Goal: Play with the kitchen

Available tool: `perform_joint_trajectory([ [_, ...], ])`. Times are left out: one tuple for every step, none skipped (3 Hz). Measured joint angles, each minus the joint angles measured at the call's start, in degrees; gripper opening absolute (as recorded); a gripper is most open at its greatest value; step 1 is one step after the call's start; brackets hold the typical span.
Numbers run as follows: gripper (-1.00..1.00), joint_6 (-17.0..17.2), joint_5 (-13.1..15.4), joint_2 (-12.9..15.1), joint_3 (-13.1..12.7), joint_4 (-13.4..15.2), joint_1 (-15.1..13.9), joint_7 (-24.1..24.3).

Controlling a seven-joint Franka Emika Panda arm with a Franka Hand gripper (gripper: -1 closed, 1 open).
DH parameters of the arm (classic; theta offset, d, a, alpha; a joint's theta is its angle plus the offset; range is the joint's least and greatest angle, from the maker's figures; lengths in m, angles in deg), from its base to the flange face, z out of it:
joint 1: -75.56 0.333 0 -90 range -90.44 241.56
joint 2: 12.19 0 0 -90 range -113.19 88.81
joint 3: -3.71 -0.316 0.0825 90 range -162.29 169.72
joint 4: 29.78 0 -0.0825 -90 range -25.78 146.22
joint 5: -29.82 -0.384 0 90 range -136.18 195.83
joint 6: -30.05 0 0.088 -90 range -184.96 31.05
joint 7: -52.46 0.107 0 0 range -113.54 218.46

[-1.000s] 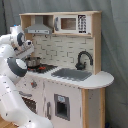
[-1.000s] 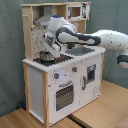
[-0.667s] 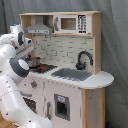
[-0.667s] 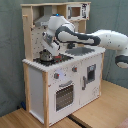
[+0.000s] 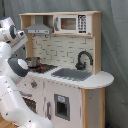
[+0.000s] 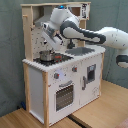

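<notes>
I see, in both exterior views: pot (image 5: 33, 62) (image 6: 46, 55) on the kitchen (image 5: 75, 95) (image 6: 50, 85) hob (image 5: 45, 67) (image 6: 54, 59); sink (image 5: 71, 74) (image 6: 80, 50) beside it; faucet (image 5: 83, 59) behind the sink.

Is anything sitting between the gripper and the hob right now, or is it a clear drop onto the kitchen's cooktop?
Not clear. A small metal pot stands on the hob of the kitchen, directly under the arm's wrist in the second exterior view. The gripper's tip is not distinguishable, so I cannot tell how near the pot it is.
</notes>
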Motion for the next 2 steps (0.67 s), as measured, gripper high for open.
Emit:
perform_joint_trajectory([
  [1.00, 0.5, 5.5, -0.3, -0.1, -0.5, 3.5, -0.1],
  [1.00, 0.6, 10.3, -0.9, -0.1, -0.5, 6.8, -0.5],
])
